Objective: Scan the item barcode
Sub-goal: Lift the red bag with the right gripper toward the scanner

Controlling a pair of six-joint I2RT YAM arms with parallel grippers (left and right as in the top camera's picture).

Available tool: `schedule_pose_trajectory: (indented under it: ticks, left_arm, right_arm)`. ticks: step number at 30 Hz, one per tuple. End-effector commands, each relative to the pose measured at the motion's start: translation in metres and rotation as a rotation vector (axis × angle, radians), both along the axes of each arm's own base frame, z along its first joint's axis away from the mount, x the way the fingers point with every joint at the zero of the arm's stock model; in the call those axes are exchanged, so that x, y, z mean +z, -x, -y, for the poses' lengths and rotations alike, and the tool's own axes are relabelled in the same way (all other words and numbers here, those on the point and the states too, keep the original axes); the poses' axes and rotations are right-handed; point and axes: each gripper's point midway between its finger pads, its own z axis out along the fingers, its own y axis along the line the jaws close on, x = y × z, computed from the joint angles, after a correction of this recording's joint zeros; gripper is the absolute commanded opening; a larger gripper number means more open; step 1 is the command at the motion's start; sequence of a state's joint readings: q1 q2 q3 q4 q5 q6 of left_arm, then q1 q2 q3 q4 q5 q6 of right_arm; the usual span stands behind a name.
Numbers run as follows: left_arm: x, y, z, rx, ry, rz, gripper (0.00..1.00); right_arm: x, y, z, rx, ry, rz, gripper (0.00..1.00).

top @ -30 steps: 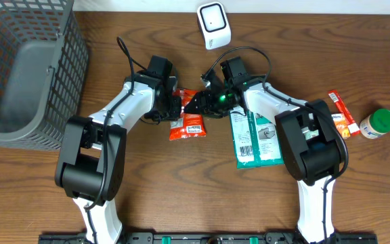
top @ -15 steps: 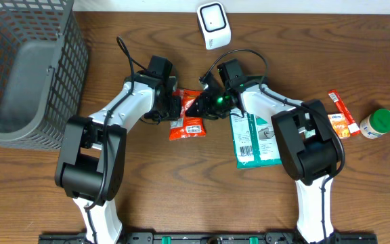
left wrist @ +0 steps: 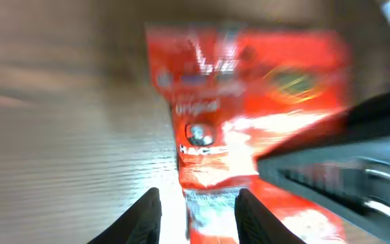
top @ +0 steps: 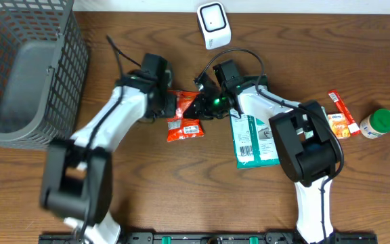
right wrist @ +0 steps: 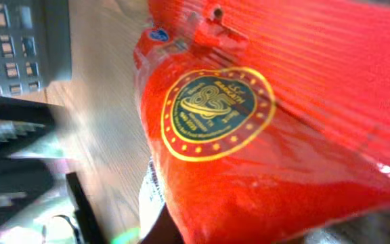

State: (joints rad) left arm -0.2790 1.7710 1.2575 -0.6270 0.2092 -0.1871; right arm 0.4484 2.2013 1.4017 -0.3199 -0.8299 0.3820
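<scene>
Since a second ago my left arm has swung out leftward, and my right pincer (top: pixel 196 106) has clamped onto the upper right edge of the red snack packet (top: pixel 185 123), which sits mid-tabletop (top: pixel 181 183) between my arms, near the white scanner (top: pixel 212 24). My left pincer (left wrist: pixel 198 203) is opening above the packet, clear of it.

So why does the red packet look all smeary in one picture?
Left wrist view: the packet is smeared by motion blur, lettering hardly readable. Overhead: the left arm is blurred too, the rest sharp. Right wrist view: the packet fills the frame, its gold seal crisp, only the left edge fuzzy.
</scene>
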Motion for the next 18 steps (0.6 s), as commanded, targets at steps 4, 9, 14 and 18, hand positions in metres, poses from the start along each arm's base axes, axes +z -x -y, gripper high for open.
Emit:
schedule_pose_trajectory:
  ticks: [4, 9, 14, 18]
  left_arm:
    - [0.088, -0.005, -0.026, 0.073, 0.040, 0.218, 0.38]
    - [0.122, -0.004, -0.052, 0.141, 0.054, 0.304, 0.39]
    - [0.128, -0.004, -0.079, 0.210, 0.047, 0.312, 0.40]
    - [0.118, 0.008, -0.066, 0.168, 0.110, 0.232, 0.40]
  right_arm:
    - [0.076, -0.011, 0.011, 0.028, 0.055, 0.299, 0.01]
    - [0.127, -0.009, 0.027, 0.035, 0.139, 0.490, 0.01]
    - [0.185, 0.005, 0.033, 0.075, 0.091, 0.644, 0.01]
    - [0.213, 0.008, 0.036, 0.004, 0.052, 0.640, 0.01]
